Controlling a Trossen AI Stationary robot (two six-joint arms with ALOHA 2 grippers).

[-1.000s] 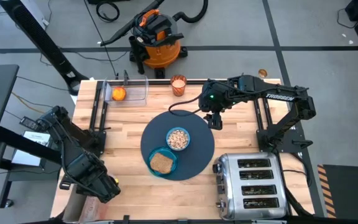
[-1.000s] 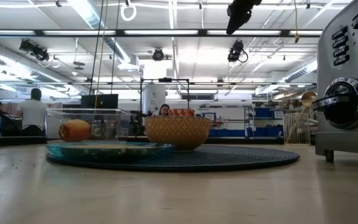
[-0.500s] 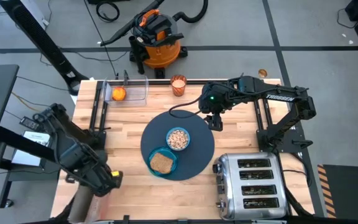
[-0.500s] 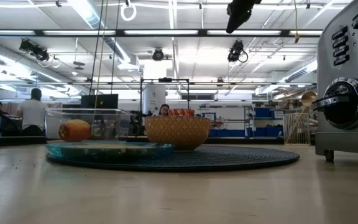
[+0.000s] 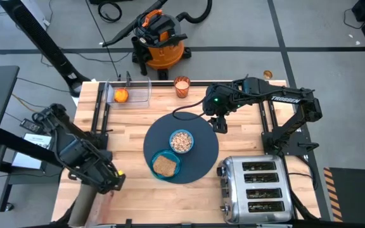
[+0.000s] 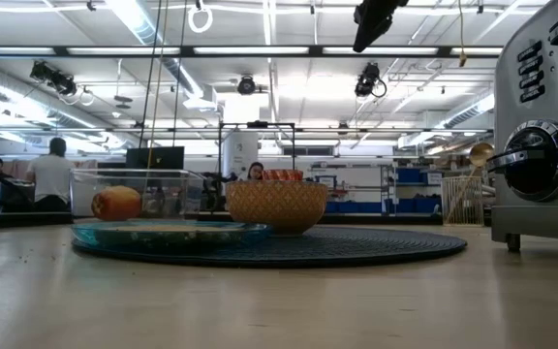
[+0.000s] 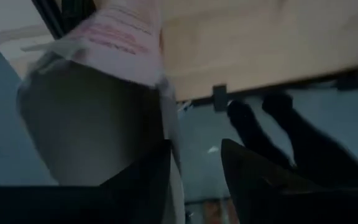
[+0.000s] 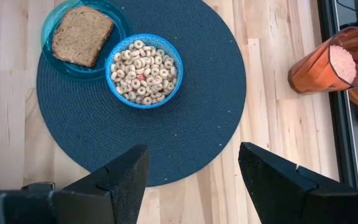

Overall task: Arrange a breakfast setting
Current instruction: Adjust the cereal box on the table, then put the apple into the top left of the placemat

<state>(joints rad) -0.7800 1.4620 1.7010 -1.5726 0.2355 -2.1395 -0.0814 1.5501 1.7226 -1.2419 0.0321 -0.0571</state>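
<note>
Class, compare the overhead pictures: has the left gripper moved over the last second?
Yes. In the high view the left gripper has shifted up the picture along the table's left front corner, slightly nearer the mat. It is open beside the pink cereal box.

Bare wood lay open across the table to the left of the mat and along its near edge. The chrome toaster blocked the near right corner, just beside the mat. At the far edge the clear container and the orange cup stood apart, seemingly with a passable gap between them.
</note>
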